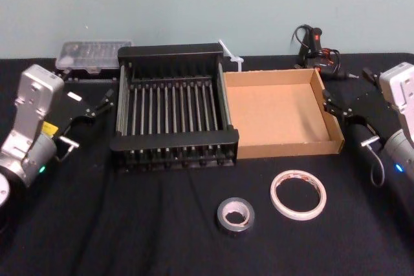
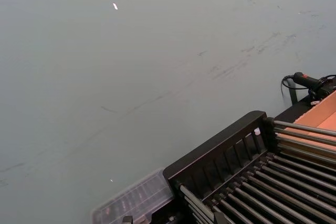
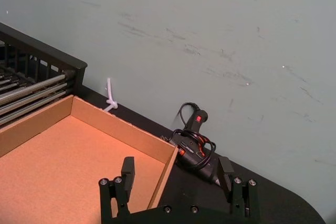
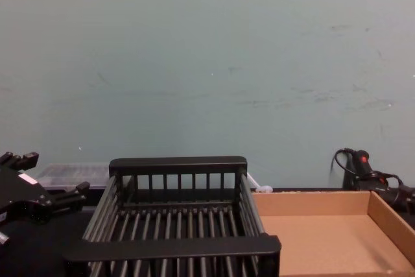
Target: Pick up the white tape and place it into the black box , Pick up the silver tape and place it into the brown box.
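- Out at the flanks: left claw (image 4: 52,174) and right claw (image 3: 176,169), both spread and empty; probably staged so the middle is free for picking.
- Inboard of right claw, nearer the robot, on black cloth (image 1: 129,231): thin white tape ring with red-printed core (image 1: 277,196).
- Just beside it, further inboard: thick dark grey-silver tape roll (image 1: 224,214).
- Beside left claw: black slatted basket (image 1: 174,140), empty.
- Beside right claw: shallow brown cardboard tray (image 1: 284,148), empty.
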Available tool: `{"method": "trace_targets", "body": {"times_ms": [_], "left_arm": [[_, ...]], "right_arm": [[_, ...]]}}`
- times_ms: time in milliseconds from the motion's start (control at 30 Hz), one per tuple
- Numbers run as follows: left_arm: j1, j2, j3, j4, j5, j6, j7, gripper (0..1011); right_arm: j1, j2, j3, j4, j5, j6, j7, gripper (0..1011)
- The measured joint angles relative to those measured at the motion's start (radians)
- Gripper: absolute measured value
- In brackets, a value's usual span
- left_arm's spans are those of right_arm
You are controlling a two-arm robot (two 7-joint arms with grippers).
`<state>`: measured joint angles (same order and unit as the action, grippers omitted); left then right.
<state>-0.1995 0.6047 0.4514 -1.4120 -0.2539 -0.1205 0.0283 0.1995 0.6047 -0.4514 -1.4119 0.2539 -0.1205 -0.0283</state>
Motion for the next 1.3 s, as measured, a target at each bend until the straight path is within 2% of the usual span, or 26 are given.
{"method": "trace_targets", "body": {"times_ms": [1300], "left_arm": [[0.0, 0.0, 0.0, 0.0, 0.0, 0.0, 0.0, 1001]], "right_arm": [[0.0, 0.0, 0.0, 0.0, 0.0, 0.0, 0.0, 1002]]}}
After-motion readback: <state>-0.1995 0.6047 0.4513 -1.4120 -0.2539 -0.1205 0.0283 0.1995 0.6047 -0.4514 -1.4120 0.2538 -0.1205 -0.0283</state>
